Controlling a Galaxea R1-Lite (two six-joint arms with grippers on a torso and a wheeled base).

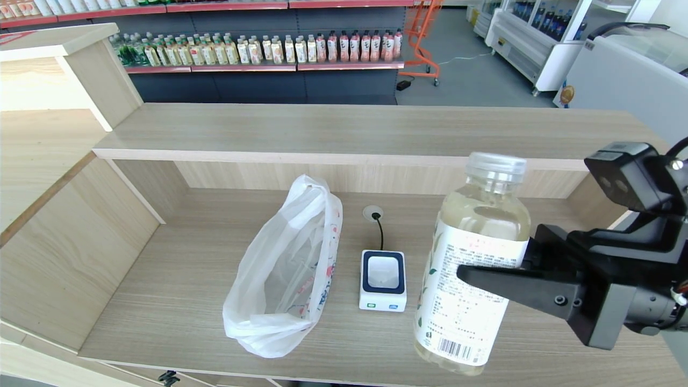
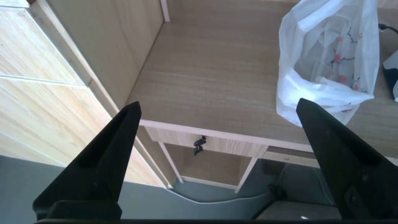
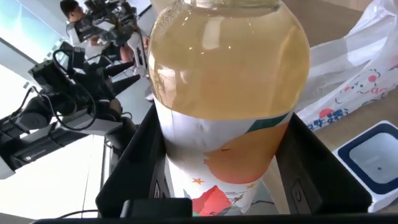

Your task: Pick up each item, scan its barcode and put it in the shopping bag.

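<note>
The right hand is pinching the bottle around the middle of its label, one finger on each side, with the cap up and the body nearly upright. The bottle seems lifted free of the desk. A grip at the middle leaves the lower label free, and there the barcode is printed, just below the hand. It now faces the near side, while the window of the scanner looks upward. So I judge the bottle must be tilted or turned before the code can be read.

The scanner lies lower than the right hand and just beside it, on the side of the robot's left. The shopping bag is past the scanner, further from this hand, slumped with its mouth open toward the near edge. This should let the bottle go in from above.

Between the hand and the scanner the desk is bare. The raised back wall is well behind the hand, and the bottle is well back from the near edge.

The left hand is spread with nothing between its fingers. It hangs off the near edge, and the bag is near it.
</note>
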